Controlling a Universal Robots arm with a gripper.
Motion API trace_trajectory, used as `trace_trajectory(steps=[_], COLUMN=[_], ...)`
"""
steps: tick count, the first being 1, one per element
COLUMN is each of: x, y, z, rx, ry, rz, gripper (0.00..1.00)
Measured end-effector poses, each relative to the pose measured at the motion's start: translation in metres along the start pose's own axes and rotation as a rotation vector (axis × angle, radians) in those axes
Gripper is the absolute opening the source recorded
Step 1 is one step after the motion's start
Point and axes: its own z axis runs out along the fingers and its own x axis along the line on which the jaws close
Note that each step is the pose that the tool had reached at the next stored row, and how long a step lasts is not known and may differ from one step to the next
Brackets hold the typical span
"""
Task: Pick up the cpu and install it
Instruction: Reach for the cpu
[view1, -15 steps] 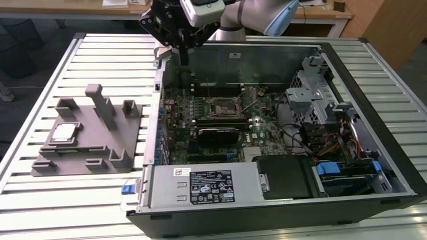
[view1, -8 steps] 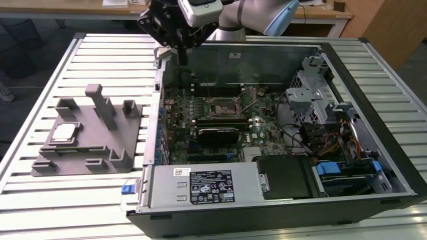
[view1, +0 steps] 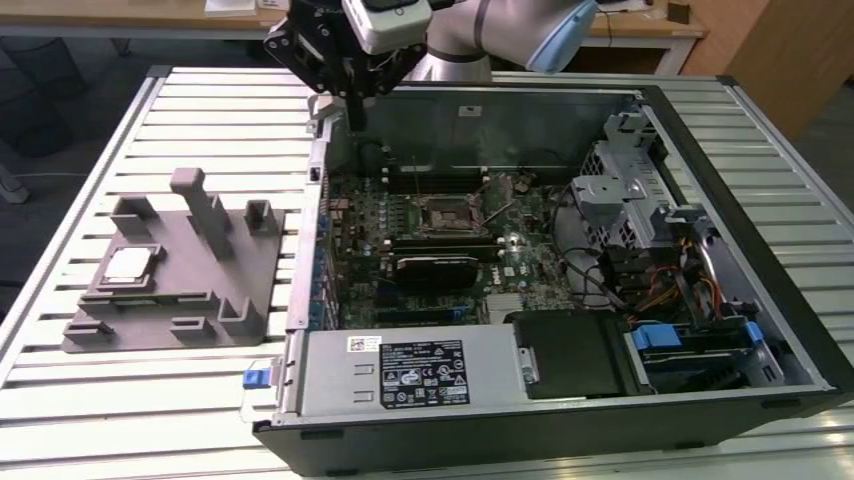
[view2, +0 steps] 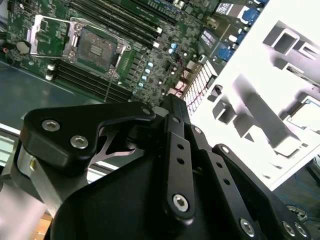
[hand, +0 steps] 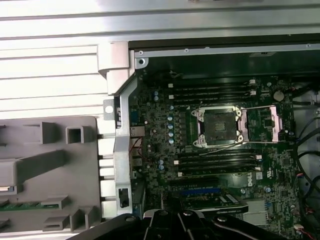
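Slatted metal forms the table (view1: 80, 400) that carries the work.

**Exterior view.** The open computer case (view1: 534, 440) lies on its side. The grey holder block (view1: 174, 290) sits just outside the case, on the exterior view's left. We find the cpu (view1: 127, 265) lying flat in a recess of that block, outside the case and apart from its wall. The claw (view1: 355, 95) hangs above the far corner of the case, on the side nearest the block. We cannot tell how far it is open, but it has no hold of the cpu. Inside the case, the socket (view1: 445, 212) is bare.

**Second wrist view.** Inside the case, the socket (view2: 97, 50) has its load plate (view2: 42, 35) swung back. Outside the case, the holder block (view2: 260, 115) is washed out by glare. The pale square in its recess is probably the cpu (view2: 306, 112).

**First wrist view.** The case wall (hand: 122, 150) stands between the holder block (hand: 50, 170) and the socket (hand: 218, 127).

**Hazards, as we judge them:**
- Raised posts stand close around the recess, so a descent that is off line could strike them.
- The chip is thin and flat. An off-centre grip could tilt or drop it.
- The route into the case crosses the wall. A low transfer could knock the chip loose.
- A chip lowered askew or rotated could damage the socket contacts.
- Glare outside the case could spoil any visual check of the pick.
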Motion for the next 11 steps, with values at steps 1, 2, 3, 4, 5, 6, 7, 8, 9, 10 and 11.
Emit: trace_trajectory(steps=[1, 2, 3, 4, 5, 6, 7, 8, 9, 10, 11], x=[0.0020, 0.0047, 0.0075, 0.0105, 0.0136, 0.0166, 0.0202, 0.0239, 0.0278, 0.0320, 0.0363], y=[-0.0002, -0.0004, -0.0006, -0.0008, -0.0010, -0.0013, -0.0015, -0.0018, -0.0021, -0.0024, -0.0027], z=[0.0000, -0.0001, -0.0002, -0.0002, -0.0003, -0.0003, -0.0004, -0.0005, -0.0007, -0.0007, -0.0008], rx=[0.0000, 0.0000, 0.0000, 0.0000, 0.0000, 0.0000, 0.0000, 0.0001, 0.0001, 0.0000, 0.0000], ry=[0.0000, 0.0000, 0.0000, 0.0000, 0.0000, 0.0000, 0.0000, 0.0001, 0.0001, 0.0000, 0.0000], rz=[0.000, 0.000, 0.000, 0.000, 0.000, 0.000, 0.000, 0.000, 0.000, 0.000, 0.000], gripper=[0.11, 0.11, 0.11, 0.11, 0.11, 0.11, 0.11, 0.11, 0.11, 0.11, 0.11])
